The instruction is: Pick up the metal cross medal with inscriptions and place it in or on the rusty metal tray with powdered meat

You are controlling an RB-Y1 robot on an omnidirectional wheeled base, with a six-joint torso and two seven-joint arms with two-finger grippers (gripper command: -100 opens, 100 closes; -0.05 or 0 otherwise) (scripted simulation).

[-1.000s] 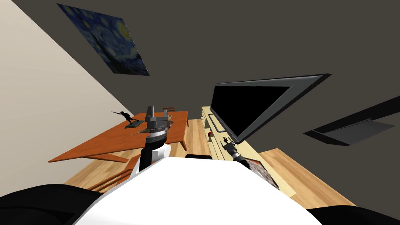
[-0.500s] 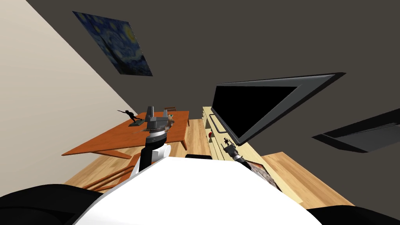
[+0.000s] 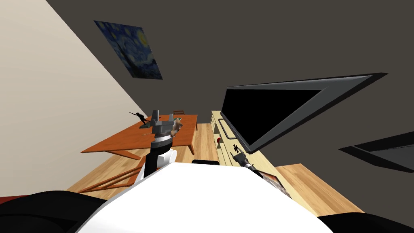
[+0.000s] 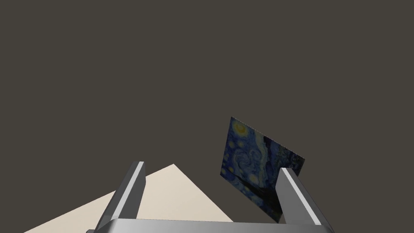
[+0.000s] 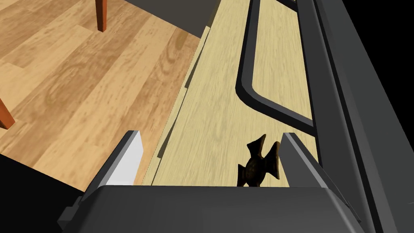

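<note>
The right gripper (image 5: pixel 210 134) is low over the pale wooden worktop (image 5: pixel 218 101) that carries the television (image 3: pixel 262 109), and its fingers are spread apart. The dark cross medal (image 5: pixel 258 166) is between them, just beside the finger on the television side; whether it touches that finger I cannot tell. The left gripper (image 4: pixel 211 166) is raised on the left, before the orange table (image 3: pixel 129 141), also with its fingers spread

Own camera turned: painting (image 3: pixel 128 49), orange table (image 3: pixel 129 139) drifted rightward in head view.
</note>
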